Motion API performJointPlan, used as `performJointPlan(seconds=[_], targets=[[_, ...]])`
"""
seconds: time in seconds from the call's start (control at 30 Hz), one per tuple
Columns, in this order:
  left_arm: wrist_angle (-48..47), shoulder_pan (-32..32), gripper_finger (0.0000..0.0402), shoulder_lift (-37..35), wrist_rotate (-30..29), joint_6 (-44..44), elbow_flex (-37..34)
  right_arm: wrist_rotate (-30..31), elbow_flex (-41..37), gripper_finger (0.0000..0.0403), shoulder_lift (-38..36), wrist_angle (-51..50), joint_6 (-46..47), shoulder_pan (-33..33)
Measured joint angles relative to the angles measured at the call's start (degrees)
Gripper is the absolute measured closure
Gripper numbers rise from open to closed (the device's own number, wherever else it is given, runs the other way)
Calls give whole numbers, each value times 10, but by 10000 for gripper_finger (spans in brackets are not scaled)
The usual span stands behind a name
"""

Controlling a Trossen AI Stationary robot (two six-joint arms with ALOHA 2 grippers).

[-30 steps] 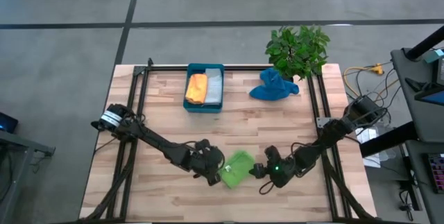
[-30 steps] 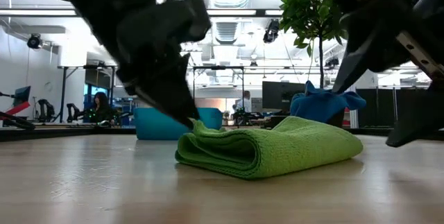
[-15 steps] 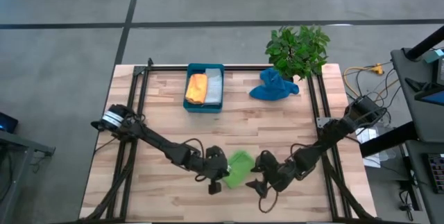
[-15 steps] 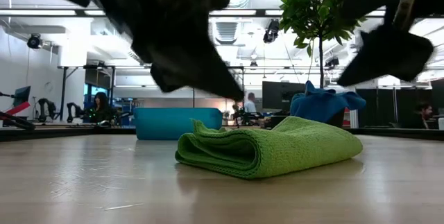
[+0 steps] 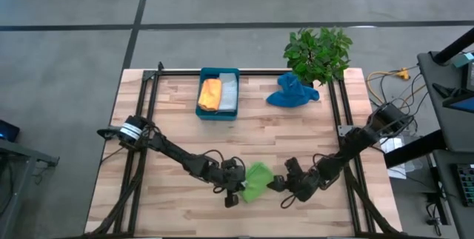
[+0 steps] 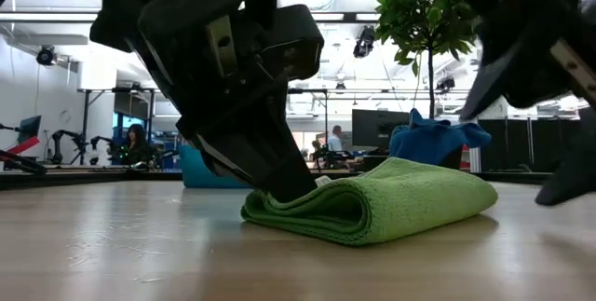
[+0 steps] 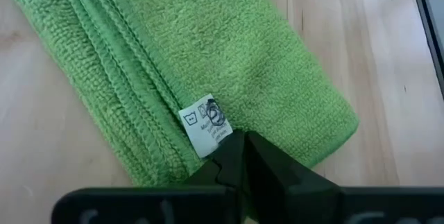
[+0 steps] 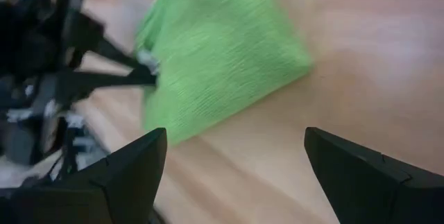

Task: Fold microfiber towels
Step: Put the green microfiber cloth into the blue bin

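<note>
The lime green towel (image 5: 257, 180) lies folded in several layers on the table near its front edge, with a white label (image 7: 205, 124) on top. My left gripper (image 5: 237, 184) is shut, its tips on the towel's left end. My right gripper (image 5: 284, 185) stands open just right of the towel and does not touch it; its fingers (image 8: 132, 172) frame the towel's right corner (image 8: 291, 57). An orange towel (image 5: 210, 93) and a grey towel (image 5: 228, 92) lie folded in the teal tray (image 5: 218, 113). The blue towel (image 5: 291, 92) sits crumpled at the back right. My left gripper presses its shut fingertips (image 7: 239, 148) down on the green towel's top layer right beside the white label (image 7: 208, 128), near the towel's left end (image 6: 279, 194). It comes slanting down from the table's left. The towel lies flat on the table under it.
A potted plant (image 5: 318, 51) stands at the back right corner behind the blue towel. Bare wood lies between the tray and the green towel. Black frame rails (image 5: 148, 98) run along the table's left and right sides.
My left gripper, shut throughout, has gone down and toward the table's right, tipping steeper, and now rests on the green towel's left end. The loose layers that stood up there are pressed flat, and the towel has slid slightly right. My right gripper rose briefly and came back.
</note>
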Motion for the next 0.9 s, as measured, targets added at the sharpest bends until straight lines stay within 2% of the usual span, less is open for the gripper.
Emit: performJointPlan(seconds=[0.2,0.43,0.9], targets=[[-4,1,396,1,4,-1,0,16,-4,68,35,10,46,0],[-2,2,396,2,6,-1,0,38,1,68,78,76,52,-5],[19,4,396,3,8,-2,-2,18,1,76,83,86,49,-49]])
